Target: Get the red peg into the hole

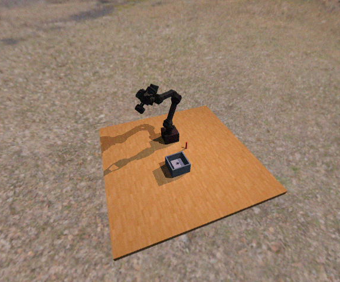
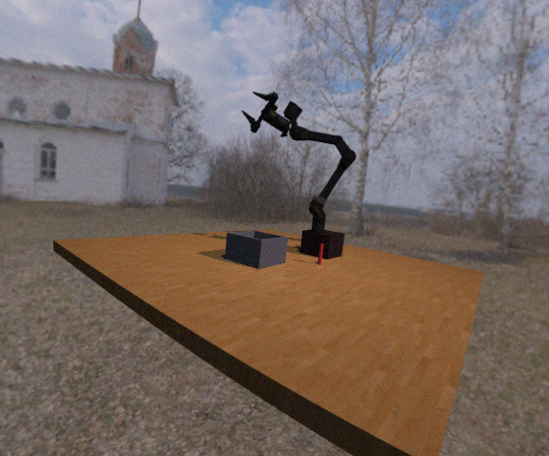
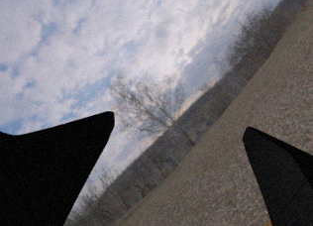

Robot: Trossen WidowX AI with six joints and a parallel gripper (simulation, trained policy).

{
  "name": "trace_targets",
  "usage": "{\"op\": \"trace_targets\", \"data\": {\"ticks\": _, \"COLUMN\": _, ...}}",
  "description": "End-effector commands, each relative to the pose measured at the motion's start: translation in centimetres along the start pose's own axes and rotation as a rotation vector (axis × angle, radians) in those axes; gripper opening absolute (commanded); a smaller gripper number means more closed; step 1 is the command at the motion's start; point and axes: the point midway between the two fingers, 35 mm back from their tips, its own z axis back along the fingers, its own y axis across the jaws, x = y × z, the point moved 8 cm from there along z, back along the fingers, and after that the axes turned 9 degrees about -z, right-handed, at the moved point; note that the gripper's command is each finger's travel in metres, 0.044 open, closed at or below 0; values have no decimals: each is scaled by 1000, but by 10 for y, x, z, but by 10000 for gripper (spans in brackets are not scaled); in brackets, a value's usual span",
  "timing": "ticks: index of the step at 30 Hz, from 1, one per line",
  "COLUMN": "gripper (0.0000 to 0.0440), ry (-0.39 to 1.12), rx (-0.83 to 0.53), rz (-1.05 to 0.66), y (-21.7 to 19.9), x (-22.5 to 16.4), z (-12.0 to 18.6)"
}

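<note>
The red peg (image 1: 186, 145) (image 2: 320, 254) stands upright on the table, between the arm's base and the box and off to one side. The open grey-blue box (image 1: 180, 171) (image 2: 243, 250) sits on the table near it. Inside, the light plate (image 1: 173, 164) shows a small dark hole with no peg in it; the exterior view does not show the box's floor. My gripper (image 2: 247, 101) (image 3: 180, 126) is wide open and empty, high above the table and far from the peg. The wrist view shows mostly sky, trees and ground between the fingers, with no peg or box.
The wooden table (image 1: 225, 182) (image 2: 338, 319) has open edges with grass around it. The arm's dark base (image 1: 170, 136) (image 2: 331, 243) stands on it, close behind the peg. The box walls rise on all sides around the plate.
</note>
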Motion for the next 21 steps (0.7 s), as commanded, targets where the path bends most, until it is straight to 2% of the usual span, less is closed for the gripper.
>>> {"op": "trace_targets", "data": {"ticks": 1, "gripper": 440, "ry": 46, "rx": -101, "rz": -85, "y": -21, "x": -21, "z": -5}}
{"op": "trace_targets", "data": {"ticks": 11, "gripper": 440, "ry": 209, "rx": -363, "rz": -237, "y": -56, "x": -88, "z": -7}}
{"op": "trace_targets", "data": {"ticks": 21, "gripper": 440, "ry": 404, "rx": -641, "rz": -302, "y": -79, "x": -161, "z": 14}}
